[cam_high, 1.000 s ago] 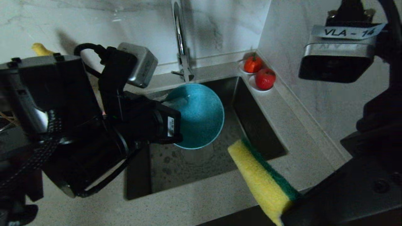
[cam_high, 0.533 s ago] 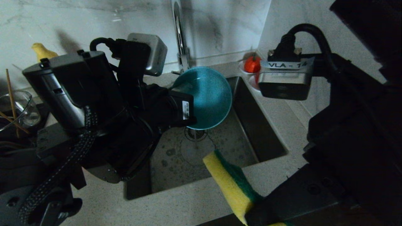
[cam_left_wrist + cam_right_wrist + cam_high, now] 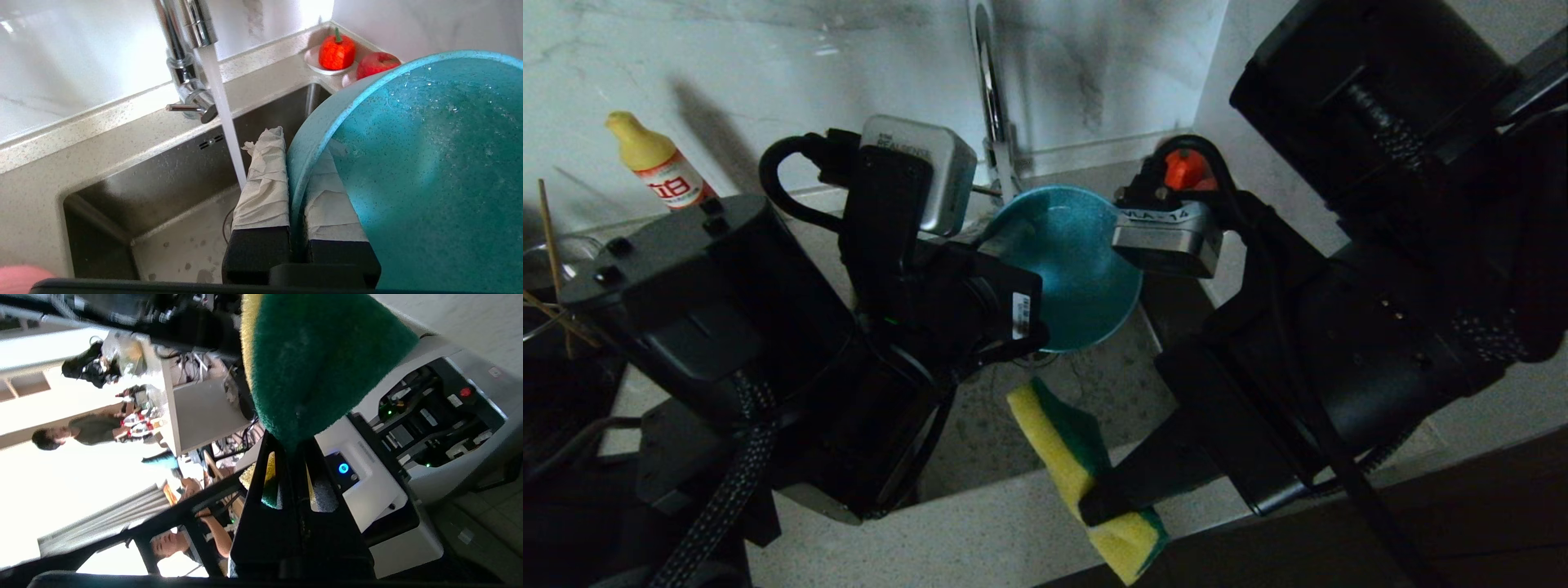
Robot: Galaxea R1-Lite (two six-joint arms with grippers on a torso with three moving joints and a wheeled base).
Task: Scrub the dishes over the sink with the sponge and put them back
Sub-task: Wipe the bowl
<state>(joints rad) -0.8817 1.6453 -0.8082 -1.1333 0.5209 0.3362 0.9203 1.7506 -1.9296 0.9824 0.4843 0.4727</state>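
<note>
1. Head view: dim overall, both arms near-black masses with little surface detail. Bottle [image 3: 658, 166] throws a soft shadow up-right on the marble wall.
2. Left wrist view: bright and even. Wall blown to white at upper left and around the corner; water stream [image 3: 222, 110] slightly smeared; bowl [image 3: 425, 171] close, droplets sharp, with a pale sheen.
3. Right wrist view: strong backlight, left side washed out; sponge [image 3: 318, 367] close to the lens and soft.

Bowl [image 3: 1078, 273] above sink [image 3: 1013, 425], just before faucet [image 3: 990, 98], rim pinched in left gripper [image 3: 295, 192]. Sponge [image 3: 1078, 469] in right gripper [image 3: 1107, 502] over sink's near edge. Bottle [image 3: 658, 163] far left against wall.
</note>
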